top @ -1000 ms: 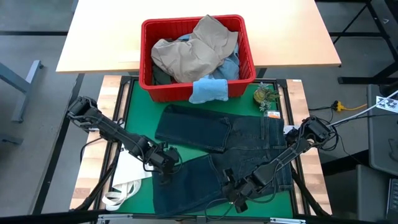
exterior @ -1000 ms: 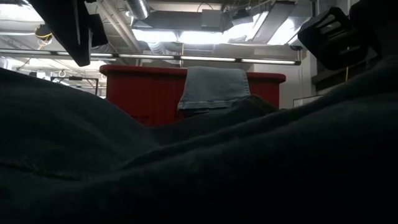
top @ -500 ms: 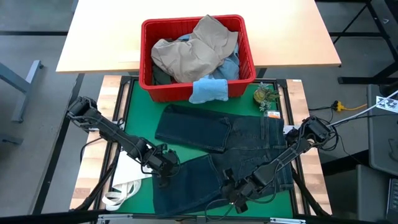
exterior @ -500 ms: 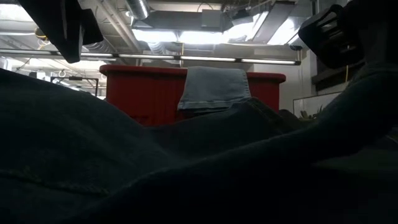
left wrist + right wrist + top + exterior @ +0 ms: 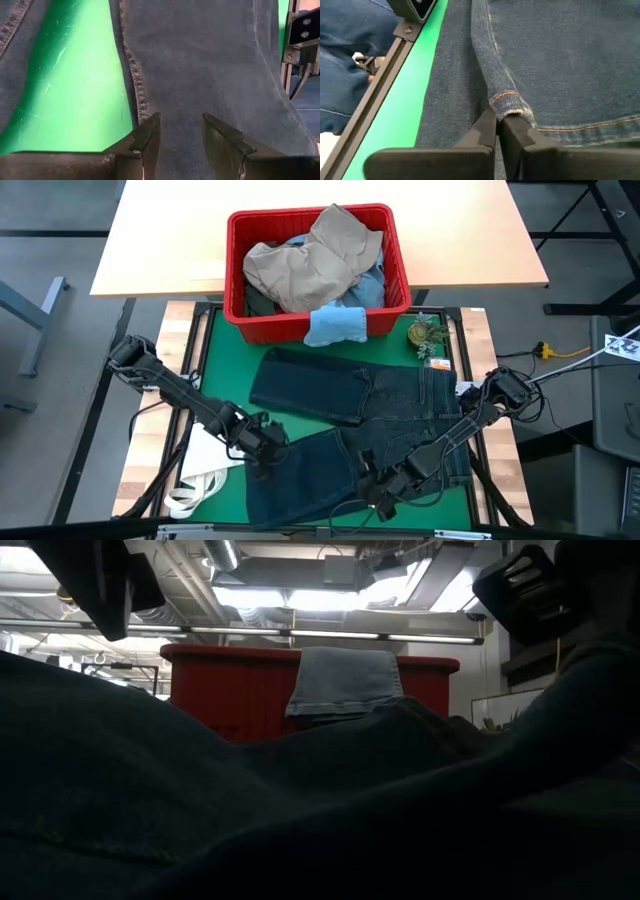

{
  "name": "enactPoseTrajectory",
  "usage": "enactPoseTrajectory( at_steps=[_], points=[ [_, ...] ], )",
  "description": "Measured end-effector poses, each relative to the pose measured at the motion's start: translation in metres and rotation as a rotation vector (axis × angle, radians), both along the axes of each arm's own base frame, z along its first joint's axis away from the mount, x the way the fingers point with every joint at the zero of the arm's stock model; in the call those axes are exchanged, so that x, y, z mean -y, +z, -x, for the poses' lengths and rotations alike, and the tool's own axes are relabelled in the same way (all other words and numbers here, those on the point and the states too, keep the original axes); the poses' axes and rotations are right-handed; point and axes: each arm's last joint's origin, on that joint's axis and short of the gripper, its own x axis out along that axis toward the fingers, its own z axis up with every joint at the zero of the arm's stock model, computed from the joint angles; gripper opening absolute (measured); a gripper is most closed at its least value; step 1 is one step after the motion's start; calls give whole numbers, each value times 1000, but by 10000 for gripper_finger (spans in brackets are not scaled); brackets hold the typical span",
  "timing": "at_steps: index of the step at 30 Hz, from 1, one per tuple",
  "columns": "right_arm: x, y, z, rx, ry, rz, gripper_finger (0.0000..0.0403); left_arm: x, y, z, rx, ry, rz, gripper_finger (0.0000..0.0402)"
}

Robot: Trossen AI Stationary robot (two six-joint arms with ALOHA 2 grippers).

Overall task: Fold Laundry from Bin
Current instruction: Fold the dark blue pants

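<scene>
Since the earlier frame, little displacement is recorded: the right gripper (image 5: 498,126) is now pinched together on a raised fold of the dark navy jeans (image 5: 350,430). Directly ahead of the left gripper (image 5: 181,131), whose fingers are held apart, the jeans' seamed edge is seen lying on the green mat (image 5: 65,75). Beyond both grippers, the red bin (image 5: 395,255) is noted, heaped with remaining laundry (image 5: 310,265).

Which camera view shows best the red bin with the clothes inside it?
The high view: it looks down into the red bin, showing its rim and the tan and blue clothes inside. The low view shows only its front wall with a cloth hanging over. The wrist views miss it.
</scene>
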Motion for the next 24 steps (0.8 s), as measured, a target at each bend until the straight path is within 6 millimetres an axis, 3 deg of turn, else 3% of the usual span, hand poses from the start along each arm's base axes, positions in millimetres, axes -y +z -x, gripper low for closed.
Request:
enactPoseTrajectory(
  at_steps=[9, 17, 24],
  points=[
    [2, 21, 8, -1, 53, -71, 5, 6, 0, 3, -3, 7, 14, 135],
    [-2, 11, 15, -170, 144, -186, 4, 6, 0, 3, -6, 26, 23, 135],
    [0, 10, 17, -194, 131, -164, 18, 6, 0, 3, -6, 26, 23, 135]
  ],
)
